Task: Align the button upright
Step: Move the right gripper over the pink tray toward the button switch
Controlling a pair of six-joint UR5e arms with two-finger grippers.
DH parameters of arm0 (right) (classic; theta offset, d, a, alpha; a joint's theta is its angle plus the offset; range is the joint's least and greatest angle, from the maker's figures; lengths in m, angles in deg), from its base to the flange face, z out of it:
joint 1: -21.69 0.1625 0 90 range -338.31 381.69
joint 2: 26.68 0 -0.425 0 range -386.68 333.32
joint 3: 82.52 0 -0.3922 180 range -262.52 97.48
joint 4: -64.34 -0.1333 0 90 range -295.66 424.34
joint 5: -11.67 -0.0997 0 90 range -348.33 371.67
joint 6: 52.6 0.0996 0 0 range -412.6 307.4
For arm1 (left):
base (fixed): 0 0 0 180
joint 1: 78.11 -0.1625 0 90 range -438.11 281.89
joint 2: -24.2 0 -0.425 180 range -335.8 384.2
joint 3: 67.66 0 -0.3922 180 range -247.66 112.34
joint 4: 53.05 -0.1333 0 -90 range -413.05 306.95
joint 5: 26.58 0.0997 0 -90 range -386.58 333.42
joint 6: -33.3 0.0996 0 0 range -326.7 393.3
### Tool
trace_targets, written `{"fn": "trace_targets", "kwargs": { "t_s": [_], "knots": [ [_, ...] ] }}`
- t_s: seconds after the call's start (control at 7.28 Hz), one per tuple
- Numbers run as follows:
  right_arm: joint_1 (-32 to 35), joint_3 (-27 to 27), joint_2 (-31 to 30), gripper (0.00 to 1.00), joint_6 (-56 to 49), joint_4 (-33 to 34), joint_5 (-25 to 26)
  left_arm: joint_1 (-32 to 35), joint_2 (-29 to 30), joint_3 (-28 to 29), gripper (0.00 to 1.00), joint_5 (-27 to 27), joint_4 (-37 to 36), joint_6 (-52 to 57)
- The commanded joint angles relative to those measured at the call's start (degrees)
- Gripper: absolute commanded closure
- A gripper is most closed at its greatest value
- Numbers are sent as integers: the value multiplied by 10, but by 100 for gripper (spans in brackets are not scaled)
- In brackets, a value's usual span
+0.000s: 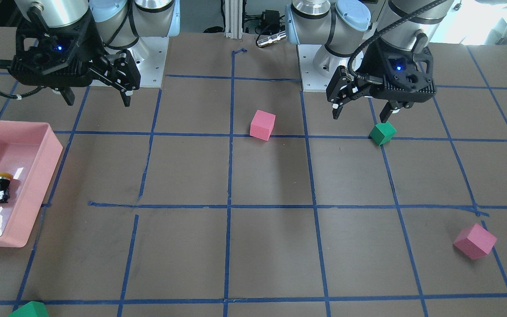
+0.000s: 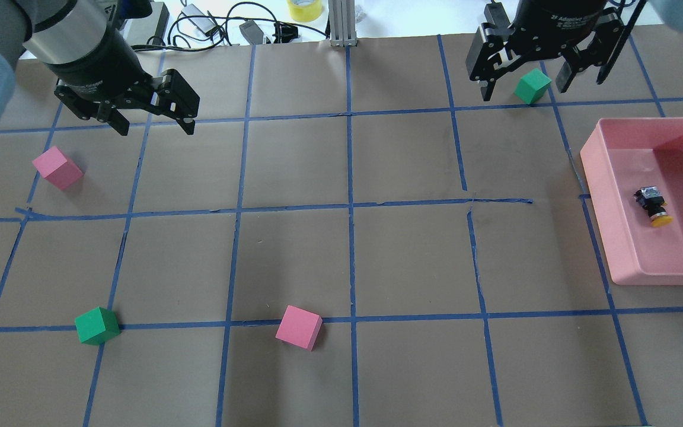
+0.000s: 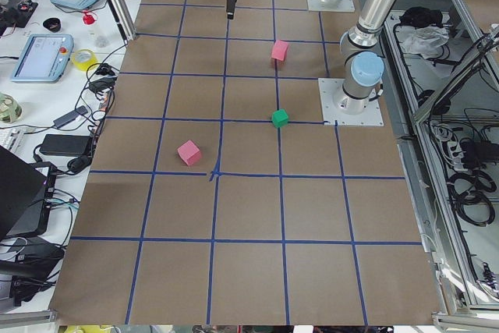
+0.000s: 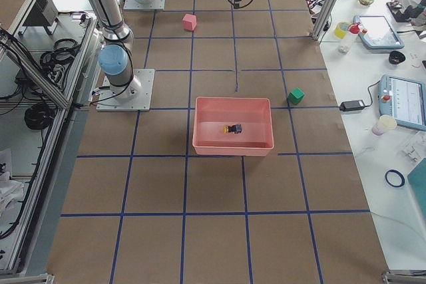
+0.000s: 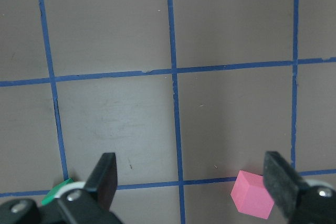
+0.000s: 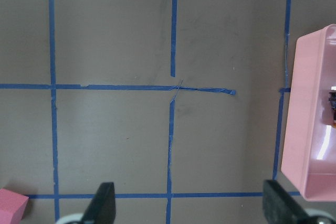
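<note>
Basically, the button (image 2: 653, 206) lay on its side on the floor of the pink tray (image 2: 602, 213), at the right side of the table (image 2: 347, 255), clear of all the tray walls. Its yellow cap (image 2: 661, 220) pointed toward the near side and its black end (image 2: 648, 192) toward the far side. Nothing held it, so the task was not yet started.

The right pincer (image 1: 97, 100) hung released, jaws wide, high up and well apart from the tray. The left pincer (image 2: 156, 127) was also released, over the left half and out of play.

Likely risks:
- The button was tiny and the tray floor looked glossy, so a slightly off-centre close could skid or roll it away.
- A pinch on the round cap could squirt it out.
- A wide-open finger could clip the tray wall on descent and shove the tray.
- Once stood up, the narrow base could let it topple on release.
</note>
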Motion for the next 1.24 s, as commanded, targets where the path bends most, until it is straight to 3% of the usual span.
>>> {"fn": "trace_targets", "kwargs": {
  "t_s": [0.0,0.14,0.27,0.69,1.1],
  "knots": [
    [-94,7,9,0,-48,6,0,0,0,0,0,0,0,0],
    [-156,28,17,0,-112,7,-4,0,0,0,0,0,0,0],
    [-200,56,24,0,-139,57,-1,0,0,0,0,0,0,0],
    [-295,133,35,0,-236,125,-3,0,1,0,0,-1,0,0],
    [-365,230,69,0,-320,310,-26,0,1,0,0,0,0,0]
  ]
}}
